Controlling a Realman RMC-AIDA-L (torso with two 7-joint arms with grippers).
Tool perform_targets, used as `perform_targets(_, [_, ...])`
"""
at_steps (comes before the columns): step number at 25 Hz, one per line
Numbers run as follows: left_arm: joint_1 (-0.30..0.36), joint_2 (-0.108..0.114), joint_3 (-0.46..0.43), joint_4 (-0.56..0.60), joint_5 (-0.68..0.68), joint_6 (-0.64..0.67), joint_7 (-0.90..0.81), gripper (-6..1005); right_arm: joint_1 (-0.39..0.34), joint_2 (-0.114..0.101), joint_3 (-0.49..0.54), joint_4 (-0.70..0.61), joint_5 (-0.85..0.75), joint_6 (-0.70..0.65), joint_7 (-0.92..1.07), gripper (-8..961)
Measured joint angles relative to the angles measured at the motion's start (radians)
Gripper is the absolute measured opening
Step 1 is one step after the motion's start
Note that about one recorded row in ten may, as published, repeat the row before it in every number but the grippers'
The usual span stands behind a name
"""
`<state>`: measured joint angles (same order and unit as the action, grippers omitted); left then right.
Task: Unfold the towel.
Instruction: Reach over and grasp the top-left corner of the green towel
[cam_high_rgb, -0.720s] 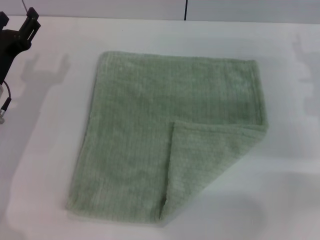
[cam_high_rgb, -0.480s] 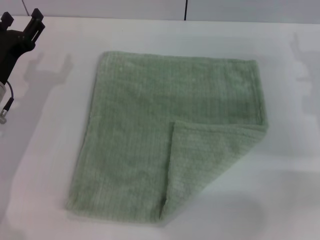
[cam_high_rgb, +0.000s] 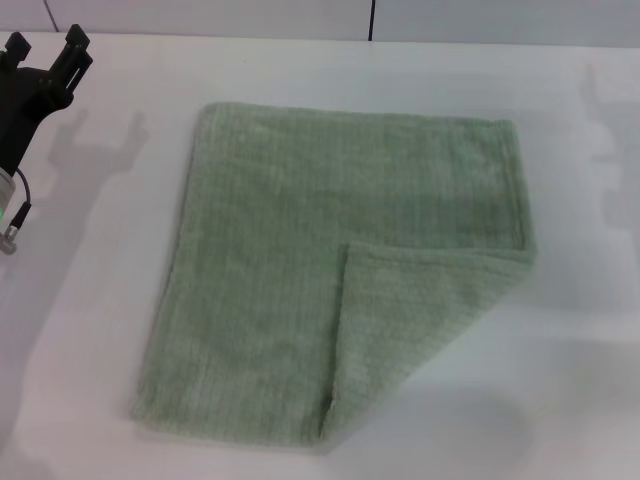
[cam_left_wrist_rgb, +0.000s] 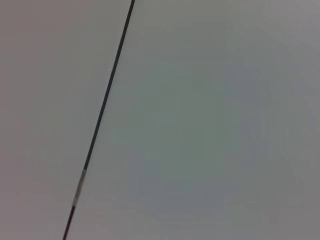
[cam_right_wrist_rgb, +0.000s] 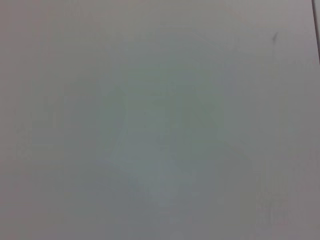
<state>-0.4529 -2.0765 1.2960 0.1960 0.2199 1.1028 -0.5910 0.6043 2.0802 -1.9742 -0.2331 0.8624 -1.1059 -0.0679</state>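
Observation:
The pale sage-green towel lies flat on the white table in the head view. Its near right corner is folded over onto itself in a triangle. My left gripper is at the far left edge, raised, well clear of the towel's far left corner, with its two fingers apart and empty. My right gripper is out of view; only its shadow falls on the table at the right. The wrist views show the plain wall only.
A dark seam runs across the wall behind the table's far edge. A thin dark line crosses the left wrist view. A cable hangs from my left arm.
My left gripper has drifted slightly right and down at the far left. The towel has not moved.

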Motion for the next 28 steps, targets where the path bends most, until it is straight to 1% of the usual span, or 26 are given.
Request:
perform_targets(2, [-0.001,0.0,0.005,0.0,0.002,0.001,-0.004,725,0.0,0.0,0.0,0.0,-0.001,0.0,-0.002,739])
perform_targets(7, [0.0,0.004,0.087,0.014,0.003,0.002,-0.038,704,-0.001,0.001,-0.006,0.006,-0.003,0.0,-0.008,739])
perform_targets(11, [-0.003,0.002,0.118,0.015,0.003,-0.002,-0.054,686,0.001,0.001,-0.009,0.005,-0.003,0.0,-0.009,738])
perform_targets(19, [-0.03,0.008,0.233,0.027,0.004,-0.036,-0.124,461,0.002,0.001,-0.009,0.007,-0.003,0.0,-0.01,738])
perform_targets(21, [-0.045,0.008,0.277,0.034,0.005,-0.057,-0.142,366,0.002,0.001,-0.009,0.007,-0.003,0.0,-0.01,739])
perform_targets(22, [-0.06,0.008,0.32,0.05,0.005,-0.096,-0.161,318,0.002,0.0,-0.01,0.007,-0.003,0.0,-0.01,739])
perform_targets(23, [-0.06,0.008,0.32,0.05,0.005,-0.096,-0.161,271,0.002,0.0,-0.01,0.006,-0.003,0.0,-0.01,739])
perform_targets(24, [-0.066,0.008,0.344,0.062,0.006,-0.124,-0.173,223,0.001,0.0,-0.01,0.005,-0.003,0.0,-0.01,739])
perform_targets(26, [-0.076,0.008,0.376,0.083,0.006,-0.171,-0.191,152,0.0,0.0,-0.01,0.004,-0.003,0.0,-0.01,739])
perform_targets(27, [-0.076,0.008,0.376,0.083,0.006,-0.171,-0.191,116,0.0,0.0,-0.01,0.003,-0.003,0.0,-0.01,739])
perform_targets(28, [-0.086,0.007,0.392,0.101,0.006,-0.228,-0.201,81,0.0,0.0,-0.01,0.003,-0.004,0.0,-0.01,739])
